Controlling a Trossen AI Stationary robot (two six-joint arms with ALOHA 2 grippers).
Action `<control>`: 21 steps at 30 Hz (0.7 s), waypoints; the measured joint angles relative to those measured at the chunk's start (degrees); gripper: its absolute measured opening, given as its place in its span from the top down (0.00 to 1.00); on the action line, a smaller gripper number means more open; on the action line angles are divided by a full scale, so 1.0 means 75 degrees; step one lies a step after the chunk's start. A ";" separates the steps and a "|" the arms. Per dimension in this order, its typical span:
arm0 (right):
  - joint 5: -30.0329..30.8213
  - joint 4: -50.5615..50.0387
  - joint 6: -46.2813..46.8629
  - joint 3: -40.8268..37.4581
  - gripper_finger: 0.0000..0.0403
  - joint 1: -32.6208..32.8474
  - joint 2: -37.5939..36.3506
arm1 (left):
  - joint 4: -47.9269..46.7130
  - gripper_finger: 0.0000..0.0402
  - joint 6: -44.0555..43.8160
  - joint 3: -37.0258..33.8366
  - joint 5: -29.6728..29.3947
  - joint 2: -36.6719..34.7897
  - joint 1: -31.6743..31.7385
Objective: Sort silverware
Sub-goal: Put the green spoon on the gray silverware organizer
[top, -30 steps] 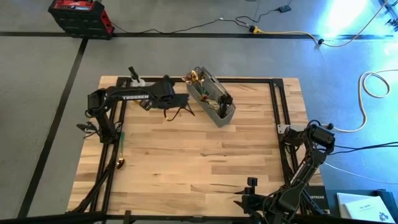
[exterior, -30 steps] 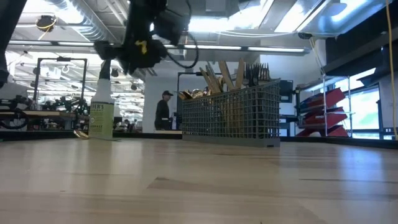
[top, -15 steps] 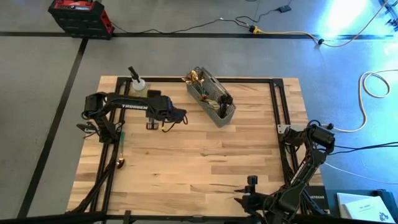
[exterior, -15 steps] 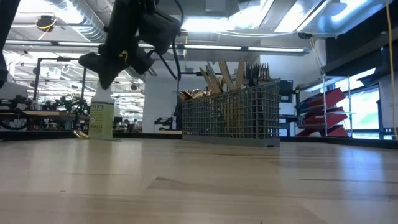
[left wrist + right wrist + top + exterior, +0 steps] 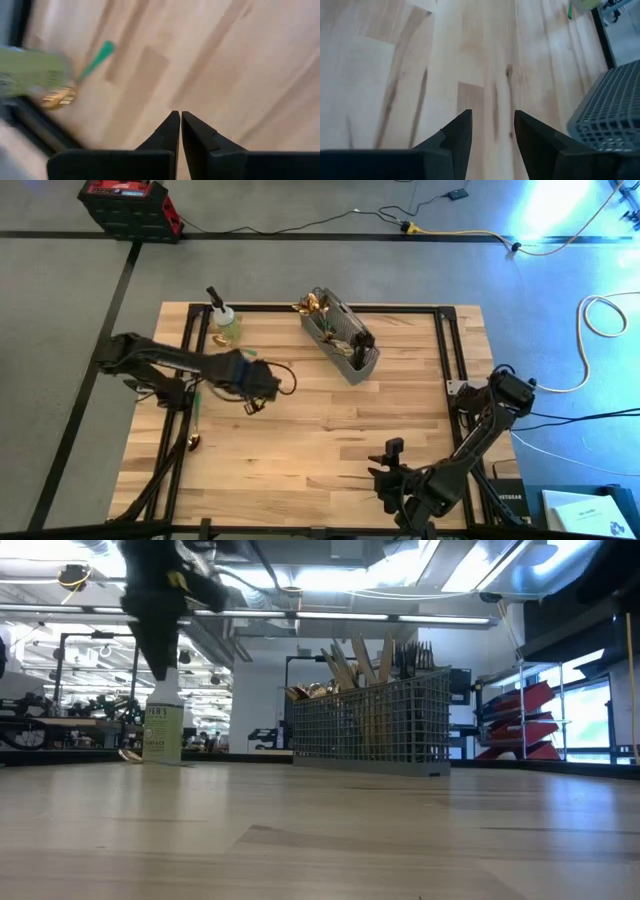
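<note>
Several gold and dark pieces of silverware [image 5: 370, 660] stand upright in the grey wire-mesh caddy [image 5: 342, 340] at the table's far middle. A green-handled piece with a gold head [image 5: 197, 415] lies flat by the left rail; it also shows in the left wrist view [image 5: 92, 62]. My left gripper [image 5: 252, 400] hangs above bare wood left of the middle, pointing steeply down, shut and holding nothing [image 5: 176, 120]. My right gripper [image 5: 383, 470] is near the front edge, open over bare wood [image 5: 492, 125].
A spray bottle with green liquid [image 5: 222, 322] stands at the far left, seen in the low view [image 5: 163, 730] behind my left arm. Black frame rails [image 5: 445, 350] run along the table's sides. Bare wood [image 5: 330, 430] fills the middle.
My left gripper has swung from beside the caddy toward the table's near side, rolling about its own axis and tipping to point down. It has shut with nothing in it. My right gripper has shifted a little away from the near edge.
</note>
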 joint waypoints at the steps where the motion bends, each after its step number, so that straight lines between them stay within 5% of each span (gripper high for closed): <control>1: -0.0004 -0.0010 -0.0139 0.0000 0.67 -0.0077 -0.0009 | 0.0354 0.99 -0.0342 -0.0240 0.0169 -0.0203 -0.0114; 6: -0.0126 -0.0076 -0.1022 0.0000 0.67 -0.0462 -0.0016 | 0.0912 0.99 -0.2898 -0.1195 0.0609 -0.0785 -0.0423; 12: -0.0379 -0.0037 -0.1839 0.0000 0.67 -0.1045 -0.0022 | -0.0180 0.96 -0.5127 -0.1769 -0.0283 -0.0822 0.0029; 16: -0.0472 0.0057 -0.2321 0.0000 0.67 -0.1397 -0.0026 | -0.0362 0.92 -0.5041 -0.1955 -0.0658 -0.0819 0.0976; 21: -0.0889 0.0423 -0.3049 0.0000 0.67 -0.1753 -0.0028 | 0.0164 0.87 -0.3255 -0.1959 -0.0697 -0.0816 0.2320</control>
